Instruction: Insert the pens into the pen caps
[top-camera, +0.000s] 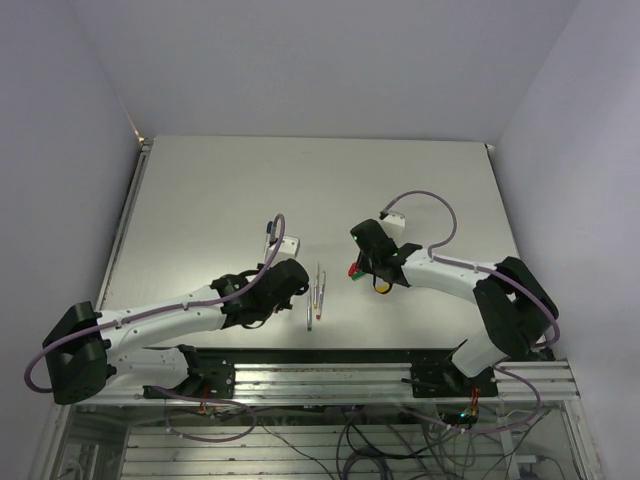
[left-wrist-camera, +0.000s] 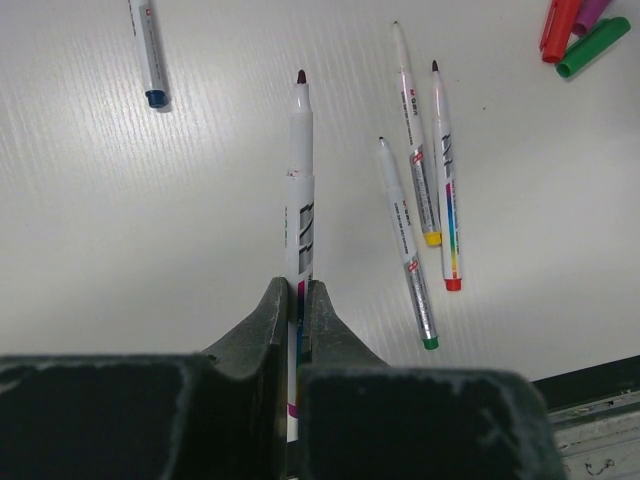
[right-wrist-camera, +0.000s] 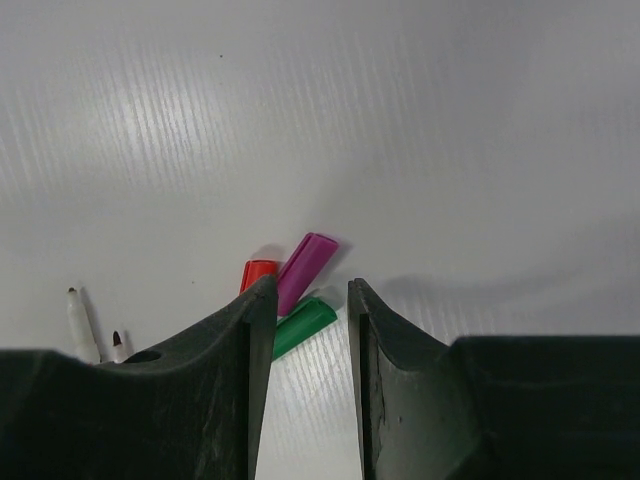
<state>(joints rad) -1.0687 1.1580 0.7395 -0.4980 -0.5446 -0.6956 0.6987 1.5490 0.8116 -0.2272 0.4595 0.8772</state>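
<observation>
My left gripper (left-wrist-camera: 300, 290) is shut on a pale pen (left-wrist-camera: 300, 190) with a dark magenta tip that points away from me, held above the table. Three pens lie to its right, with yellow (left-wrist-camera: 415, 150), red (left-wrist-camera: 446, 190) and green (left-wrist-camera: 408, 250) ends. A blue-ended pen (left-wrist-camera: 148, 50) lies far left. My right gripper (right-wrist-camera: 308, 295) is open just above three caps in a cluster: red (right-wrist-camera: 257, 272), magenta (right-wrist-camera: 305, 268) and green (right-wrist-camera: 300, 325). Its left finger (right-wrist-camera: 245, 340) covers part of the red and green caps. The dark blue cap shows only in the top view.
In the top view the three loose pens (top-camera: 316, 295) lie between the two grippers, near the table's front edge (top-camera: 320, 352). A small yellow thing (top-camera: 381, 287) shows under the right wrist. Two pen tips (right-wrist-camera: 80, 325) show at the left of the right wrist view.
</observation>
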